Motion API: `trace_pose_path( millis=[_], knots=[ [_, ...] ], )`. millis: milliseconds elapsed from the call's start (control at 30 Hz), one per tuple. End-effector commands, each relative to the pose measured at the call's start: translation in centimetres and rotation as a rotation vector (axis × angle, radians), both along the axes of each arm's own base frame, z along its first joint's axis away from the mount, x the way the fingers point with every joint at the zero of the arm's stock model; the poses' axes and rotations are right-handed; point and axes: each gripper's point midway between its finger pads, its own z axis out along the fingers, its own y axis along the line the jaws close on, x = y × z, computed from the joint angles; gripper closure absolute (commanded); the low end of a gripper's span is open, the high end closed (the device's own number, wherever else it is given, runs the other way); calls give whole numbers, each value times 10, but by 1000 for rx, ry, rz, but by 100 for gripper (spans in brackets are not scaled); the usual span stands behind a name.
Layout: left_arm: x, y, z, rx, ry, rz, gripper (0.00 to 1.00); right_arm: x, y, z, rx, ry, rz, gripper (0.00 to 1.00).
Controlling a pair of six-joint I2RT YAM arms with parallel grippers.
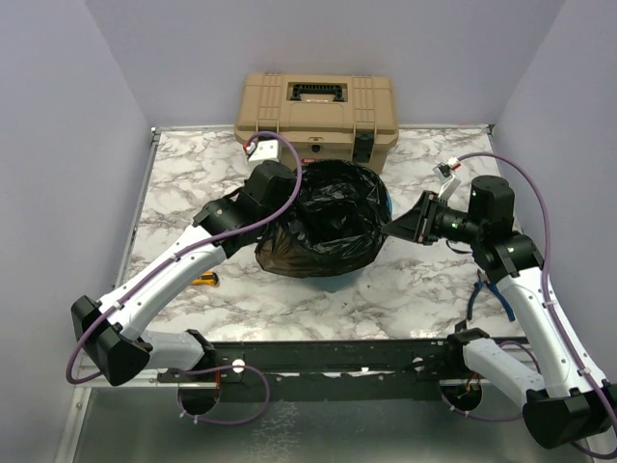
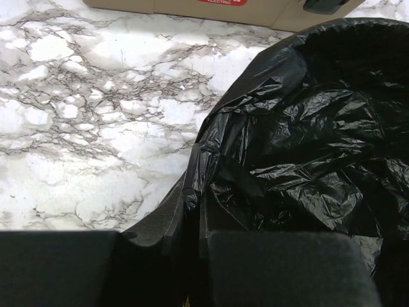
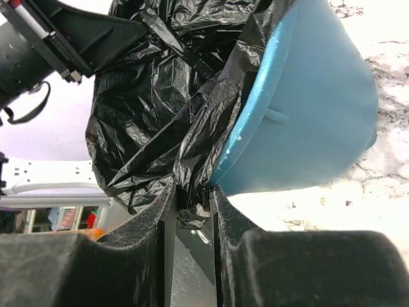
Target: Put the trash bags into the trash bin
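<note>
A glossy black trash bag (image 1: 328,227) is spread over the round teal trash bin (image 1: 388,205) in the middle of the table, lining its mouth and hanging down the near side. My left gripper (image 1: 289,207) is at the bin's left rim, shut on a fold of the trash bag (image 2: 307,141); the fingertips (image 2: 192,204) pinch the film. My right gripper (image 1: 390,230) is at the right rim. In the right wrist view its fingertips (image 3: 192,192) are closing on a bunch of trash bag (image 3: 160,96) beside the teal trash bin (image 3: 313,115) wall.
A tan toolbox (image 1: 318,116) with black latches stands right behind the bin. A small yellow object (image 1: 205,281) lies by the left arm, and a blue-handled tool (image 1: 479,289) lies by the right arm. Grey walls close in the marble table (image 1: 174,183).
</note>
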Motion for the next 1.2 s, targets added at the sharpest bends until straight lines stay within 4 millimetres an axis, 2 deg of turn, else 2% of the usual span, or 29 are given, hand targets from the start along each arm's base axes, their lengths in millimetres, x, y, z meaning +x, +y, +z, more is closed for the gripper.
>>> trace_pose_path(
  millis=[0,133,233,333,667,733,833,967,1067,1167],
  knots=[
    [2,0,2,0,-21,-7,100,4,-3,5,-6,-41,-38,81],
    [2,1,0,5,-19,-6,100,1,-6,2,-17,-37,-49,80],
    [1,1,0,3,-17,-9,100,0,-8,3,-19,-43,-66,69],
    [0,1,0,2,-18,-12,100,1,-8,7,-9,-52,-77,68],
    [1,-2,0,8,-15,-31,100,3,-7,5,1,-43,-78,98],
    [1,-2,-1,9,-13,-31,100,4,-8,2,-6,-34,-92,100],
    [1,-1,-1,15,-14,-28,100,12,-24,1,-50,-33,-212,100],
    [1,0,-2,20,-15,-30,100,30,-62,-3,-153,-43,-467,100],
    [1,1,-4,28,-13,-29,100,42,-81,-17,-231,-6,-574,100],
    [1,0,-4,33,-12,-34,100,51,-90,-38,-296,34,-618,99]
  ],
)
